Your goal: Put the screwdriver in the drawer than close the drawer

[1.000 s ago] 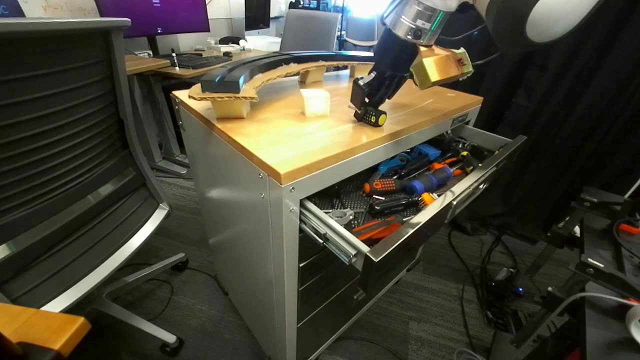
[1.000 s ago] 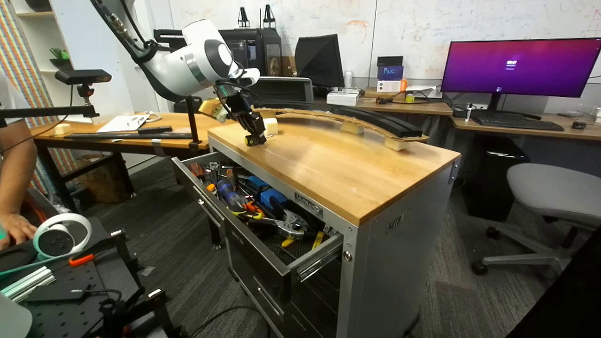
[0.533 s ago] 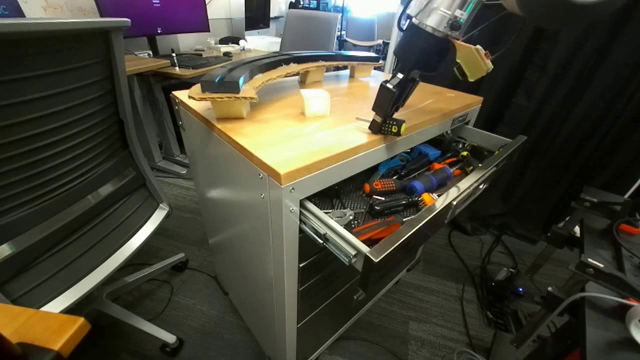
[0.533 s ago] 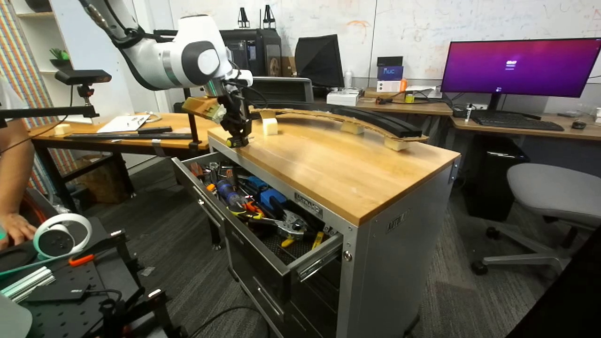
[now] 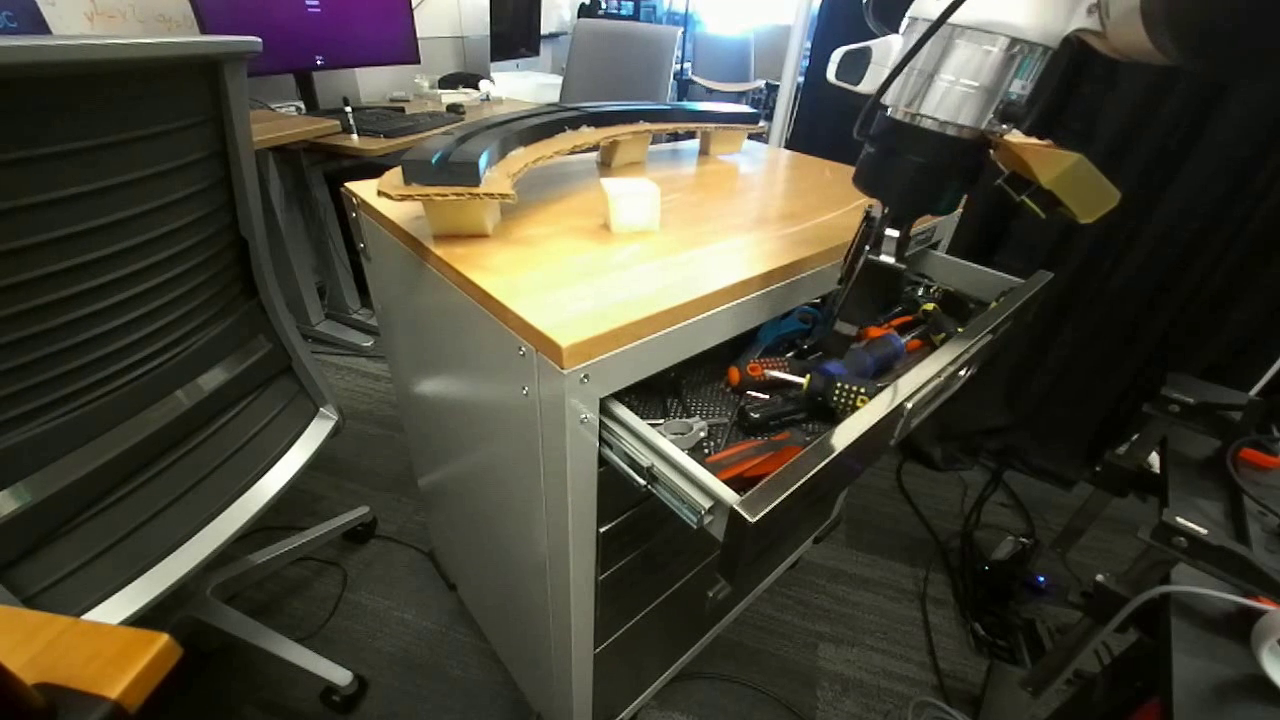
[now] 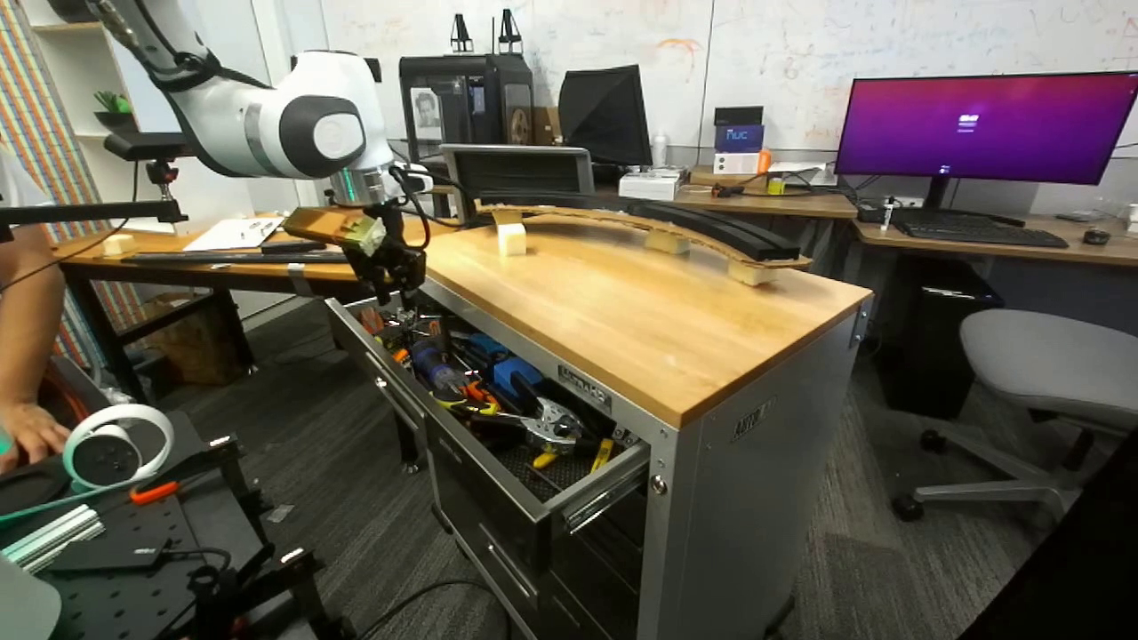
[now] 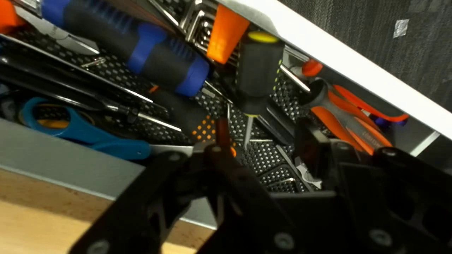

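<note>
The screwdriver, with a black handle and yellow end, lies loose in the open drawer. It shows in an exterior view [image 5: 838, 390] and the wrist view [image 7: 259, 67], near the drawer's front wall. Its handle end is at the front and its shaft points back. The drawer [image 5: 790, 520] is pulled out in both exterior views [image 6: 471, 471]. My gripper [image 5: 848, 305] is above and partly inside the drawer, behind the screwdriver. In the wrist view my gripper [image 7: 266, 137] is open, its fingers apart with nothing between them. The screwdriver's tip shows just beyond the left finger.
A blue-black handled tool [image 7: 169, 60], blue scissors [image 7: 120, 146] and orange-grey pliers [image 7: 349, 113] lie in the drawer. A black curved piece on cardboard [image 5: 580, 120] and a pale block [image 5: 632, 205] stand on the wooden top [image 6: 605, 302]. An office chair [image 5: 120, 300] stands beside the cabinet.
My gripper held the screwdriver above the wooden top, carried it over the drawer and let it go. The screwdriver now lies in the drawer, and the gripper has opened.
</note>
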Robot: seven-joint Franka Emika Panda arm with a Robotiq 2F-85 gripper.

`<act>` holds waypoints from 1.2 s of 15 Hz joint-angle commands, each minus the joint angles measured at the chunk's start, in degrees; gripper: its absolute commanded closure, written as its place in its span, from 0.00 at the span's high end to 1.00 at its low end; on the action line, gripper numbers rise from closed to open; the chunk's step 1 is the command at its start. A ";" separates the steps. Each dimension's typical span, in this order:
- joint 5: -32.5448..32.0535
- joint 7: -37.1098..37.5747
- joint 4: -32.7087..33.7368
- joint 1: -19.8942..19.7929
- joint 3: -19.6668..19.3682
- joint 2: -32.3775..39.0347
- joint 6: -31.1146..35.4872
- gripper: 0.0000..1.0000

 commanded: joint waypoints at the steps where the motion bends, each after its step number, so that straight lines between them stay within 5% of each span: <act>1: 0.84 -1.42 -2.71 1.61 -1.44 -3.70 -3.11 0.84; 3: 1.99 -1.71 -4.33 1.28 -1.54 -4.79 -5.99 0.98; 7: 4.00 2.84 -6.56 1.20 -3.15 -5.60 -18.28 1.00; 8: 4.08 3.37 -7.09 0.90 -3.74 -4.75 -18.77 0.75; 10: 1.28 7.16 -8.59 0.87 -5.58 -3.35 -14.14 0.66; 14: -5.87 16.50 -9.06 1.85 -9.85 0.57 1.87 0.33; 18: -23.16 33.88 -6.52 6.03 -17.65 4.35 10.43 0.05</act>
